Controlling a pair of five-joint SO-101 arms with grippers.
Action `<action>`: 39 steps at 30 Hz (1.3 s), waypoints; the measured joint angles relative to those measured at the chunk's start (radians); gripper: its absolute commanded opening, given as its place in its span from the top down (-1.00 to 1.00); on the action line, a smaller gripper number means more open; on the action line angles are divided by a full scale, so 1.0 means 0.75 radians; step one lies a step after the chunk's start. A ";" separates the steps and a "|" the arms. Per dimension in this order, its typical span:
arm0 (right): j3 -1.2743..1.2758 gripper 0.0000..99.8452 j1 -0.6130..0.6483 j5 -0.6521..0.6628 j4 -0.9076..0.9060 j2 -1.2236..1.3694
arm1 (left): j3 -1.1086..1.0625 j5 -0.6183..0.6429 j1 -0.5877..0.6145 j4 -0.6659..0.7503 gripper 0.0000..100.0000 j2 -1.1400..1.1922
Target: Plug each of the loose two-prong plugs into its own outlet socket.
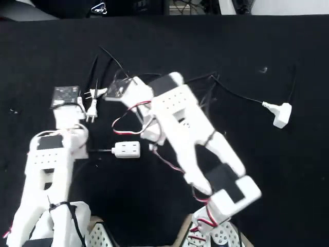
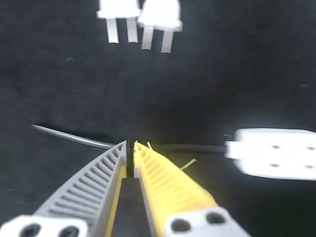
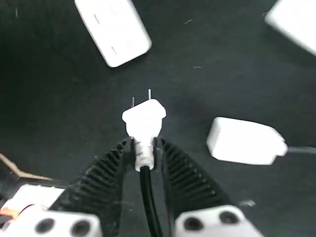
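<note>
**At least three plugs, one pinched in the right arm's fingers**

The black table [image 1: 247, 46] has its far edge along the top of the high view, well apart from the task's things. The hardware crowds the left half. The left arm [image 1: 49, 164] stands near the left edge and the right arm [image 1: 180, 118] slants across the middle. A broad stretch of black tabletop lies between the right arm and a white corded socket piece [image 1: 281, 114] near the right edge.

The right gripper [image 3: 143, 143] is closed to a narrow gap on the held plug [image 3: 144, 116]. It pinches the neck where the black cord joins, and the two prongs point away from the fingers. The left gripper [image 2: 131, 144] is fully closed, tips touching, with a dark cable between them. The dark cable [image 2: 74, 138] runs through its tips.

There are at least three plugs: the held plug and two loose plugs between the ends of the two arms. In the left wrist view both loose plugs show side by side, prongs toward that gripper. One outlet block [image 1: 127, 149] lies near them, between the arms. The right wrist view shows a slotted block [image 3: 113, 29] and a corded block [image 3: 244, 140]; I cannot tell which of them is the high view's block.
</note>
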State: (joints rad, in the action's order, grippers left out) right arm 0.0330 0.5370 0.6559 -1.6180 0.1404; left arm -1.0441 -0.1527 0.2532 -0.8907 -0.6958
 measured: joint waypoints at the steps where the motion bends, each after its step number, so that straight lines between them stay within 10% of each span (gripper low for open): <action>1: -0.014 0.98 0.020 0.004 0.002 0.010 | -0.006 -0.039 0.033 0.027 0.94 0.000; 12: -0.207 0.98 0.153 0.004 -0.059 0.166 | -0.342 -0.072 0.100 0.391 0.94 0.000; 39: -0.505 0.98 0.153 0.004 -0.149 0.378 | -0.348 -0.061 0.141 0.417 0.94 0.000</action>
State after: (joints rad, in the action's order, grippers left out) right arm -0.3460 0.6521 0.6590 -1.7300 0.4242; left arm -1.3050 -0.1987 0.3590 -0.5777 -0.6958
